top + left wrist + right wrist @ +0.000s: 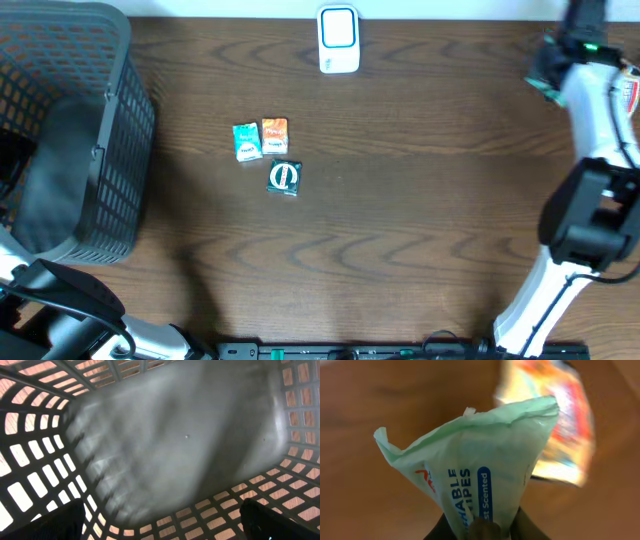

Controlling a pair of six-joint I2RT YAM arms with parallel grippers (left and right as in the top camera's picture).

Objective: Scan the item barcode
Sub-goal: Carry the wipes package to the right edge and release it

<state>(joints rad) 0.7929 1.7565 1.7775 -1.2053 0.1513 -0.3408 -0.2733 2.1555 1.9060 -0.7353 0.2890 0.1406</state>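
You had one wipes pack (480, 460) in play, and your right gripper (480, 527) had its jaws clamped on the narrow end. It was up over the far right corner of the table (420, 250), well apart from the single scanner (338, 40) at the far edge. The pack's long axis ran straight out from the jaws, the crimped end pointed away from them, and the print ran lengthwise. One blurry orange-yellow packet (565, 430) sat behind it, too fuzzy to read. Three little packets were mid-table: a teal one (247, 141) touching an orange one (275, 136), with a dark one with a round logo (285, 177) just beside them. Your left gripper (165, 525) was high over the floor of the one basket (120, 150), jaws wide apart and holding nothing.
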